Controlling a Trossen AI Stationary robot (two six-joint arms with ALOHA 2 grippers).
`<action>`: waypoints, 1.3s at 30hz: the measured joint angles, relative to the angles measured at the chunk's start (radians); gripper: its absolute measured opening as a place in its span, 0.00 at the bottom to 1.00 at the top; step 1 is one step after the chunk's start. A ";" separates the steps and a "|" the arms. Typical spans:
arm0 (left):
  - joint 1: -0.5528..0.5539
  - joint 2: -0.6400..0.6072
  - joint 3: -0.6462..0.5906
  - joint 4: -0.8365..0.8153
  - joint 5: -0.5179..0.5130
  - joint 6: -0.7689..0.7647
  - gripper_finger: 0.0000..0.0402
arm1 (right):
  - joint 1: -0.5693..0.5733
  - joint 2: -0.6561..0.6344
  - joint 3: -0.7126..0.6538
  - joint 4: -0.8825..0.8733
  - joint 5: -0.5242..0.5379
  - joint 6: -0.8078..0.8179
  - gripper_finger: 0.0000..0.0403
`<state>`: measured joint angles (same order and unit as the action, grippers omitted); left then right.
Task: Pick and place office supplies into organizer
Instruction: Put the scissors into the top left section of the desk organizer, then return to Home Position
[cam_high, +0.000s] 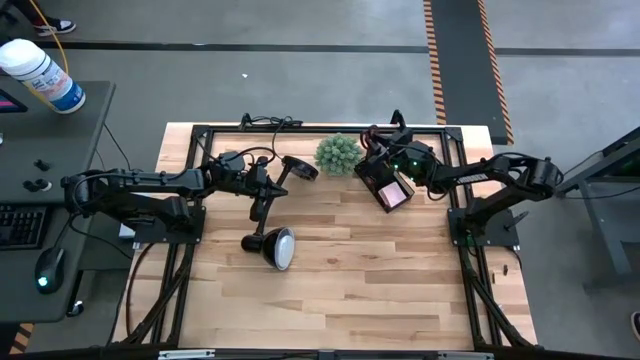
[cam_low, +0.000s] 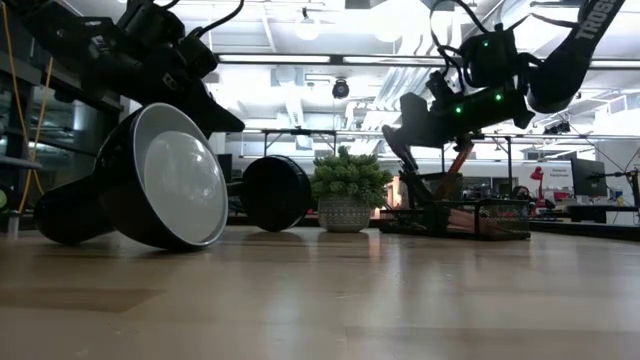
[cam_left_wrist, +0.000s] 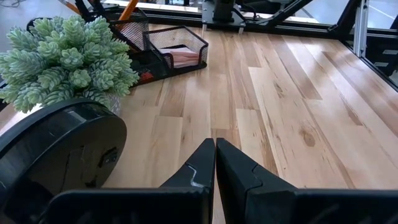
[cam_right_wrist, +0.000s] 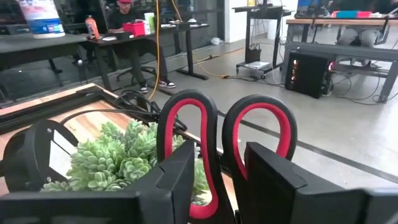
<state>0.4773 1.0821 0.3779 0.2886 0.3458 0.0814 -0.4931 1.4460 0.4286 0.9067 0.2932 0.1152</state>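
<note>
The dark mesh organizer (cam_high: 388, 185) stands at the table's far right, with a pink sticky-note pad (cam_left_wrist: 183, 57) lying in one compartment and an orange pencil (cam_low: 460, 155) sticking up from another. The red-handled scissors (cam_right_wrist: 211, 143) stand handles up. My right gripper (cam_right_wrist: 217, 180) is open over the organizer. Its two fingers stand on either side of the place where the two handle loops meet, with a narrow gap on each side. My left gripper (cam_left_wrist: 215, 162) is shut and empty, above the table beside the lamp's base (cam_left_wrist: 56, 155).
A black gooseneck lamp lies tipped over, its head (cam_high: 280, 248) on the table's middle left and its round base (cam_high: 300, 168) near the far edge. A green plant (cam_high: 338, 152) in a pot stands between the lamp base and the organizer. Bare wood lies toward the near edge.
</note>
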 joint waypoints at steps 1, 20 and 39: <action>0.000 0.000 0.000 0.000 0.000 0.000 0.01 | 0.000 0.000 0.000 -0.001 0.002 0.001 0.33; 0.000 0.000 0.000 0.000 0.000 0.000 0.01 | 0.023 0.000 0.004 0.065 0.033 -0.008 0.36; 0.000 0.000 0.000 -0.001 0.000 0.011 0.01 | 0.225 -0.027 0.242 -0.257 -0.186 -0.200 0.09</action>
<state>0.4772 1.0823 0.3780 0.2873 0.3462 0.0925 -0.2678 1.4186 0.6710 0.6500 0.1076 -0.0851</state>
